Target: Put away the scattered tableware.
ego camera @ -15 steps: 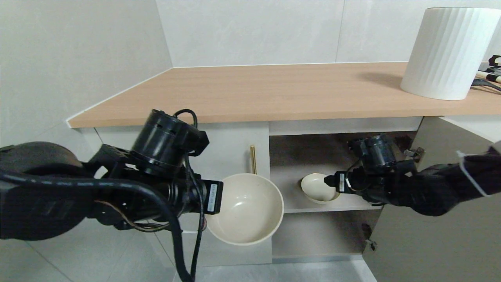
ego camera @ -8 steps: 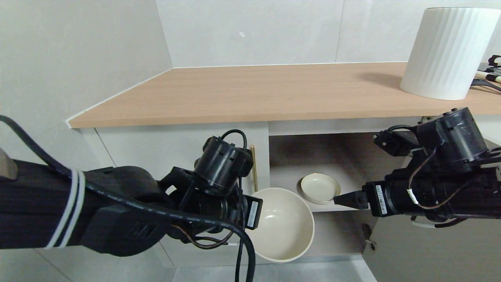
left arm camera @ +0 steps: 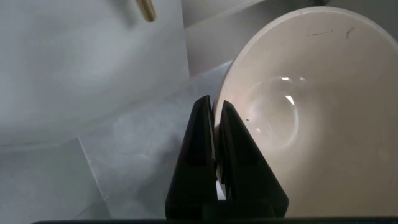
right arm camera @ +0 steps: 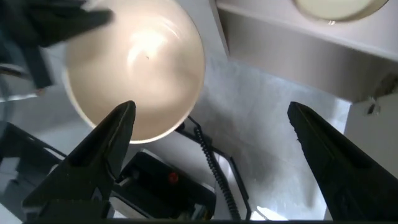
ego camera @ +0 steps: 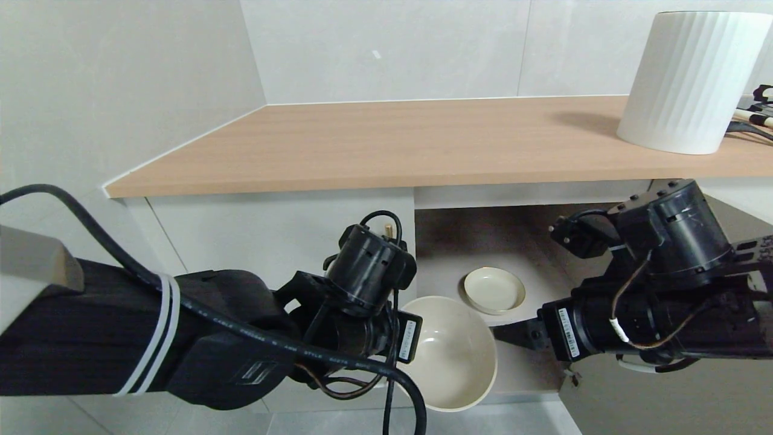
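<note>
A large cream bowl hangs tilted in front of the open cabinet's lower part, with my left gripper shut on its rim. The left wrist view has the two fingers pinching the rim of the bowl. A small cream plate lies flat on the cabinet shelf. My right gripper is just right of the bowl and below the plate. In the right wrist view my right gripper stands open and empty, with the bowl beyond it and the plate at the edge.
The cabinet's left door is closed, with a gold handle close to my left wrist. Its right door swings open behind my right arm. A white ribbed cylinder and some utensils sit on the wooden counter.
My left arm has carried the bowl right and down, up to the cabinet opening. My right gripper moved away from the small plate on the shelf and drew back out and higher.
</note>
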You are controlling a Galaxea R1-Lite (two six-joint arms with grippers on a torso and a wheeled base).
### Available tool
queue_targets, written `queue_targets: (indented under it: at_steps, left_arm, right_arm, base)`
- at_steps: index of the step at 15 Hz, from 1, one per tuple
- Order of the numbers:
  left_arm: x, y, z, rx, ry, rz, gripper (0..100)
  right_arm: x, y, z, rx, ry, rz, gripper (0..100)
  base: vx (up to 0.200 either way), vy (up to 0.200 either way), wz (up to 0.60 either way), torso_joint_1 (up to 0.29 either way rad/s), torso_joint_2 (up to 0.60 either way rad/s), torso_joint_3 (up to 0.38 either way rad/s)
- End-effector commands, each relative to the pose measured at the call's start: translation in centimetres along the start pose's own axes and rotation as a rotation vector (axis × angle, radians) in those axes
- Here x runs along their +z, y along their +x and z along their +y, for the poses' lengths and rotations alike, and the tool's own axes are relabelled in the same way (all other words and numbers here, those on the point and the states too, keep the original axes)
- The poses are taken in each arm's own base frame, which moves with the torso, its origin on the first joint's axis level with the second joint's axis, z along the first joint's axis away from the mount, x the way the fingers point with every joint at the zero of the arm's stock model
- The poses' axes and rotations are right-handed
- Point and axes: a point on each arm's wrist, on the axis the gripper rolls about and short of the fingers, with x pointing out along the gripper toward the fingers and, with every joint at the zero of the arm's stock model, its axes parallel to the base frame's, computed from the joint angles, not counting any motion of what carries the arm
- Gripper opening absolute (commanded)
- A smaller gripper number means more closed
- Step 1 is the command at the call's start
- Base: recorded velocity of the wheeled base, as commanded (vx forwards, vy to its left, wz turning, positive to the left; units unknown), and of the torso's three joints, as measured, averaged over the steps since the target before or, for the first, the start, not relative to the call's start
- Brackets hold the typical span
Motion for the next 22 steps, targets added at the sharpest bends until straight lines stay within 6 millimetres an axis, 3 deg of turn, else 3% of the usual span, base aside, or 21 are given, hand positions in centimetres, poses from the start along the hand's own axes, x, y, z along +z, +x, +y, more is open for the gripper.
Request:
queue_targets:
  at_steps: [1,12,13,22]
  left_arm:
    - [0.4,-1.0,0.1,-0.006,-0.007,-0.026,0]
    - [-0.1,-1.3,-1.2,-0.036,0.022,-0.023,0]
    - [-0.1,-1.3,-1.3,-0.036,0.022,-0.023,0]
    - [-0.3,-0.6,-1.7,-0.039,0.026,-0.024,0]
  right_arm:
    - [-0.5,2.0,0.0,-0.016,-0.002,0.059,100]
    - [-0.7,4.2,0.5,-0.010,0.024,0.066,100]
    - [-0.7,4.2,0.5,-0.008,0.023,0.065,0]
    - [-0.9,4.8,0.9,0.000,0.027,0.074,0]
  base:
    - [0.000,0.000,0.00,0.000,0.00,0.000]
    - [0.000,0.000,0.00,0.000,0.00,0.000]
    - [0.000,0.000,0.00,0.000,0.00,0.000]
    - [0.000,0.000,0.00,0.000,0.00,0.000]
